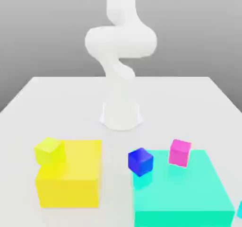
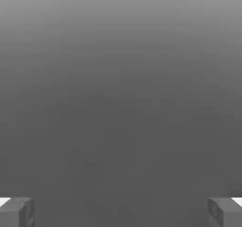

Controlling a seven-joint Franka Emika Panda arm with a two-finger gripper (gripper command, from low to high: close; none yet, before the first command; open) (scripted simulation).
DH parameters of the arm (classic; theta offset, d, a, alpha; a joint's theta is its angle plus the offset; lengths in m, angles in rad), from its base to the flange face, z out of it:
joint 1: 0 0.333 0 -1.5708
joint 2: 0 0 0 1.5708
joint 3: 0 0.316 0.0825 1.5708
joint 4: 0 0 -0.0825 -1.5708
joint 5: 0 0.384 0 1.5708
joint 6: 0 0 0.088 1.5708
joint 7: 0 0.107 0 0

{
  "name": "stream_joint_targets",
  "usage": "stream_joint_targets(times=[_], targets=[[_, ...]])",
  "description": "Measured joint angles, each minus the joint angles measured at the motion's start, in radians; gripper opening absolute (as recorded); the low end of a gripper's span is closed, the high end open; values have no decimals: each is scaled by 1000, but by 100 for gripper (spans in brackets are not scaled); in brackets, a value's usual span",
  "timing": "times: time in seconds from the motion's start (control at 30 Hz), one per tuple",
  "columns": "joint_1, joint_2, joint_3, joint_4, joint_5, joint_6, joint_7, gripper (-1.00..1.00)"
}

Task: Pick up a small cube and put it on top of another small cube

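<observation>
Cyan cube [image 1: 240, 210] is seen cut off at the exterior view's right edge, near the front, just beside the large turquoise-green block [image 1: 182, 188]. On that block, magenta cube [image 1: 180, 153] and blue cube [image 1: 141, 162] are seen, blue nearer the exterior view's left, both tilted. Further left: yellow-green cube [image 1: 49, 151] at the corner of the large yellow block [image 1: 70, 174]. Arm [image 1: 121, 46] mounted on the white bench [image 1: 61, 108], behind the blocks. Hand [image 2: 121, 213] released, nothing gripped, fingers spread wide.
</observation>
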Motion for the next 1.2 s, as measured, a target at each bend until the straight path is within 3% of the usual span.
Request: stream_joint_targets(times=[0.33,0.63,0.9,1.2], targets=[[-29,341,194,44,35,77,393,0],[4,657,344,83,-77,146,841,0],[143,951,340,121,-225,197,1271,0],[331,1269,240,174,-328,316,1594,0]])
